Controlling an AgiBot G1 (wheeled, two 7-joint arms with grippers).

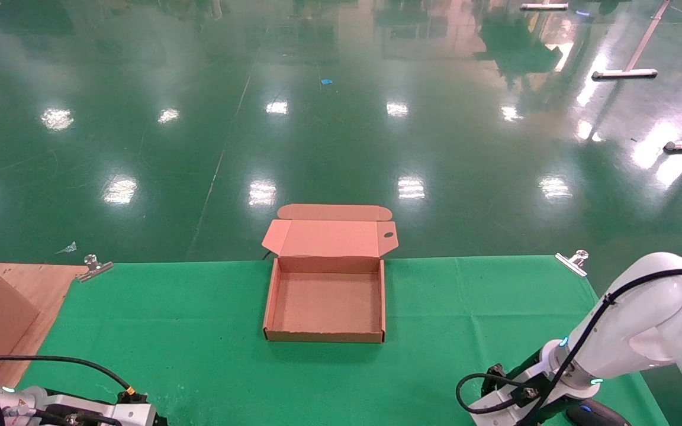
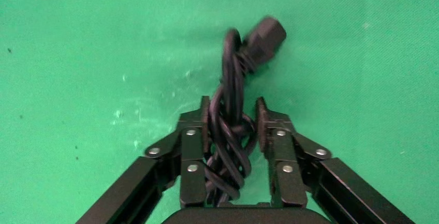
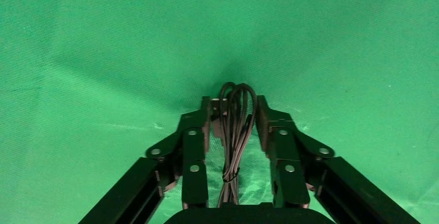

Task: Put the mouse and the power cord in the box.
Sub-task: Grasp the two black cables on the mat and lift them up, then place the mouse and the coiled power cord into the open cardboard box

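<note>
Currently left gripper (image 2: 232, 125) low at near-left table edge, jaws partly closed around bundled power cord (image 2: 231, 105); pads look touching loops, plug end poking past fingertips. Right gripper (image 3: 233, 123) at near-right, jaws narrowed round thin looped cable, likely mouse lead; mouse (image 1: 598, 413) seems dark shape under that wrist, not sure. I judge cord floppy, light, loops prone to spill: grab mid-bundle. Mouse hard, slick. Box (image 1: 324, 336) centre of green cloth, lid open, nothing inside.
</note>
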